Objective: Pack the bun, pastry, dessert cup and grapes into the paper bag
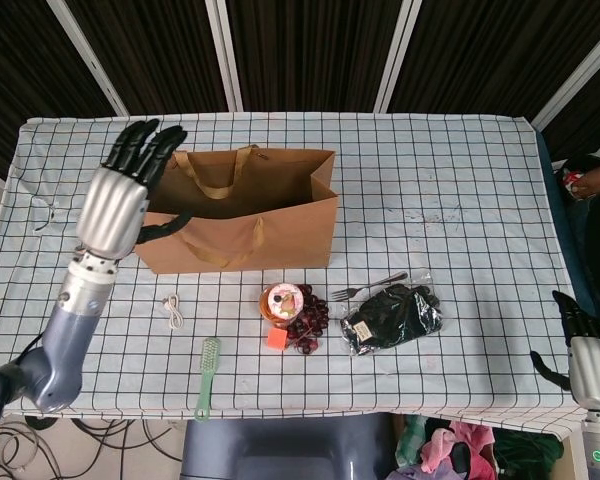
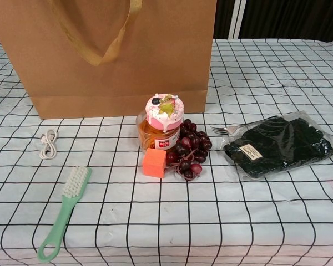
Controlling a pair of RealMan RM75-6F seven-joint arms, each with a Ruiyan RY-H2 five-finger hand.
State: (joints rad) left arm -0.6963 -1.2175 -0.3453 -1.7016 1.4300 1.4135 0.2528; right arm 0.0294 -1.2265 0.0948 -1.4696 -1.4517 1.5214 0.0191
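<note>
Head view: the left robot hand (image 1: 128,190) is raised beside the left end of one brown paper bag (image 1: 270,230), palm toward the bag, fingers spread and pointing up, holding nothing. The bag stands open near the far left part of the worktop (image 1: 460,180). The right robot hand (image 1: 585,350) sits just past the near right corner, fingers apart, empty. In front of the bag stand one dessert cup (image 1: 281,301) and one bunch of grapes (image 1: 308,320), touching; one dark wrapped pair of gloves (image 1: 391,318) lies to their right.

Chest view: neither robot hand shows. One orange cube (image 2: 154,162), one fork (image 2: 228,129), one green brush (image 2: 64,211) and one white cable (image 2: 47,143) lie nearby
</note>
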